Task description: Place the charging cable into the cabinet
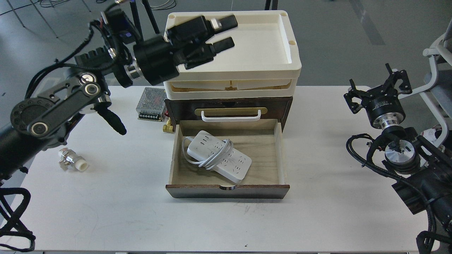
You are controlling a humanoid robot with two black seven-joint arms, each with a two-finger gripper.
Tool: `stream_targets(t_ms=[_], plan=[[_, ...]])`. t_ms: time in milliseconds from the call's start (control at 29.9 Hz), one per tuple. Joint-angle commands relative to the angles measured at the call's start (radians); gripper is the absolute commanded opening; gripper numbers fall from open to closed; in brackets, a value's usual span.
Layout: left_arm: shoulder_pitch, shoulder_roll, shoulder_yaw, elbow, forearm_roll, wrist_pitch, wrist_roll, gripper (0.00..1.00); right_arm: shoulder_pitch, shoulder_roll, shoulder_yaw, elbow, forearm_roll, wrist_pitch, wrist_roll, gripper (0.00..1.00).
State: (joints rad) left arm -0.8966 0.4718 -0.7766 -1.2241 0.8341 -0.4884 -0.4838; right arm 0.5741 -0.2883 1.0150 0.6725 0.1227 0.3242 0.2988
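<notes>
Fingers of the left gripper (226, 32) stand spread apart with nothing between them, raised in front of the cream trays (233, 60) well above the drawer. The right gripper (379, 88) hangs off to the side over the table (317, 218); its prongs look parted and empty, though it is small and dark here. The power strip (218, 156) lies flat and askew on the light-wood floor of the pulled-out drawer of the cabinet (229, 141), its cord looped round the middle. It looks a light, rigid, smooth-shelled block, so a hold across its narrow width beside the cord should serve best; the loose loops would probably slip or snag.
</notes>
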Motion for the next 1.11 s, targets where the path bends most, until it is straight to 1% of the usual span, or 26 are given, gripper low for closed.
stream_targets(t_ms=[0, 33, 67, 167, 301, 335, 435, 502, 703, 770, 904, 1072], plan=[[-0.010, -0.001, -0.133, 0.081, -0.220, 0.000, 0.101, 0.99, 0.007, 0.000, 0.001, -0.004, 0.000, -0.005, -0.010, 1.00], [-0.010, -0.001, -0.159, 0.103, -0.252, 0.000, 0.118, 0.99, 0.007, 0.000, 0.001, -0.002, 0.000, -0.005, -0.018, 1.00], [-0.007, 0.001, -0.183, 0.127, -0.286, 0.000, 0.123, 0.99, 0.007, 0.000, 0.001, -0.002, 0.000, -0.005, -0.027, 1.00], [0.007, 0.005, -0.223, 0.227, -0.390, 0.000, 0.122, 0.99, 0.010, 0.003, 0.002, -0.002, 0.002, -0.005, -0.052, 1.00], [0.031, 0.031, -0.230, 0.414, -0.654, 0.000, 0.136, 0.99, 0.010, 0.003, 0.004, -0.002, 0.003, -0.005, -0.055, 1.00], [0.033, 0.036, -0.225, 0.461, -0.715, 0.000, 0.145, 0.99, 0.010, 0.003, 0.005, -0.002, 0.003, -0.004, -0.055, 1.00], [0.057, 0.028, -0.220, 0.584, -0.844, 0.000, 0.217, 0.99, 0.004, -0.002, 0.004, 0.001, 0.005, 0.009, -0.058, 1.00], [0.102, 0.024, -0.219, 0.604, -0.868, 0.000, 0.240, 0.99, 0.003, 0.000, 0.005, 0.001, 0.008, 0.007, -0.058, 1.00], [0.240, 0.002, -0.217, 0.620, -0.871, 0.000, 0.241, 1.00, 0.001, 0.000, 0.013, -0.004, 0.008, 0.004, -0.056, 1.00], [0.264, -0.018, -0.217, 0.637, -0.872, 0.000, 0.241, 1.00, 0.003, -0.002, 0.013, -0.004, 0.009, 0.004, -0.056, 1.00], [0.272, -0.064, -0.217, 0.675, -0.872, 0.000, 0.241, 1.00, 0.009, 0.000, 0.017, -0.001, 0.009, 0.003, -0.050, 1.00], [0.307, -0.078, -0.210, 0.677, -0.871, 0.000, 0.240, 1.00, 0.010, 0.000, 0.020, 0.001, 0.009, 0.007, -0.043, 1.00]])
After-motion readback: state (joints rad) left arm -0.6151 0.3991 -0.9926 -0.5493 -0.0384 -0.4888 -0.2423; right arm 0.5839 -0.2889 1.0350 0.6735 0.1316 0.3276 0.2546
